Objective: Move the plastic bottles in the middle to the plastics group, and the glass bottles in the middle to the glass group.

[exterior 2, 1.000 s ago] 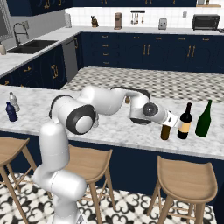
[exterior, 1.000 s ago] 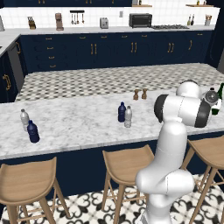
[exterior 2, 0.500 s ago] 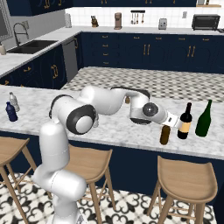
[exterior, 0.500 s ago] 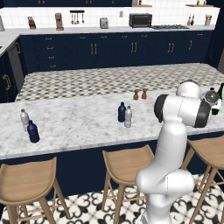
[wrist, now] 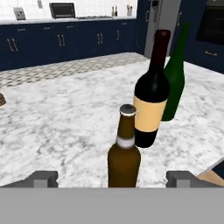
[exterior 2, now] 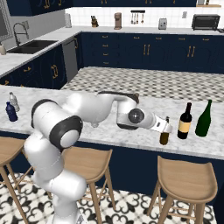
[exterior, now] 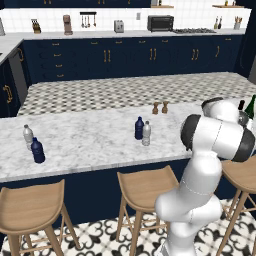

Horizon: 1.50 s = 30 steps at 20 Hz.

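The amber-brown glass bottle [wrist: 124, 153] stands upright on the marble counter, just left of the glass group: a dark bottle with a tan label [wrist: 151, 113] and a green bottle [wrist: 176, 81]. My gripper [wrist: 111, 178] is open, its fingertips [wrist: 43, 177] apart on either side of the amber bottle without touching it. From the right base view the gripper [exterior 2: 165, 127] sits at the amber bottle [exterior 2: 164, 137]. In the counter's middle stand a navy plastic bottle [exterior: 139, 128] and a clear one [exterior: 146, 133]. The plastics group, clear [exterior: 28, 136] and navy [exterior: 37, 150], stands at the left.
Two small wooden shakers [exterior: 160, 107] stand behind the middle bottles. Wooden stools [exterior: 145, 187] line the counter's front edge [exterior 2: 131, 146]. The amber bottle is close to that edge. A sink [exterior 2: 30, 45] lies on the far left counter.
The gripper has opened and let go of the amber bottle, which stays upright beside the dark labelled bottle. The arm has moved.
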### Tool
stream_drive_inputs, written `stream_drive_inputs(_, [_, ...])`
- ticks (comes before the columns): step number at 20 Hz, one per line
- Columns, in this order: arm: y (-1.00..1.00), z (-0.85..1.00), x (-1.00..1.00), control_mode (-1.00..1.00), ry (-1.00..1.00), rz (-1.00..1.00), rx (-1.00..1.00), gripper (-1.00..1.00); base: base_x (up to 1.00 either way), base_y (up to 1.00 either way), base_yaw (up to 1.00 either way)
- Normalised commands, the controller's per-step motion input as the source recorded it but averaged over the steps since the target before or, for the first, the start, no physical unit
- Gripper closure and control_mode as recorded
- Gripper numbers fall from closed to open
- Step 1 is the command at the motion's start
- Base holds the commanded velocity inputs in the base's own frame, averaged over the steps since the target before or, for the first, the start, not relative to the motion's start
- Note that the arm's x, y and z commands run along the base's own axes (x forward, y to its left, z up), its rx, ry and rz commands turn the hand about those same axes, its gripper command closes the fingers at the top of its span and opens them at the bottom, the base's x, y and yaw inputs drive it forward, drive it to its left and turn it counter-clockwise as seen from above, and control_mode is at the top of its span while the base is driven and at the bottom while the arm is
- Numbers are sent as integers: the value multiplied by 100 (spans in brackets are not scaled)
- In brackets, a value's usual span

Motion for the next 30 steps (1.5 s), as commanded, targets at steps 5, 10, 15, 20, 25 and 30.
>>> stream_drive_inputs(5, [54, 72, -6, -100, 9, 6, 0, -100, 0, 0, 0])
stream_drive_inputs(10, [47, 72, 0, -100, 11, 7, 1, -100, 0, 0, 0])
stream_drive_inputs(15, [43, 63, -1, -100, 10, 10, 4, -100, 0, 0, 0])
stream_drive_inputs(20, [54, 44, 0, -100, 12, 15, 3, -100, 0, 0, 0])
stream_drive_inputs(25, [59, 19, 2, -100, 12, 19, 1, -100, 0, 0, 0])
stream_drive_inputs(30, [60, 16, 2, -100, 13, 19, 1, -100, 0, 0, 0])
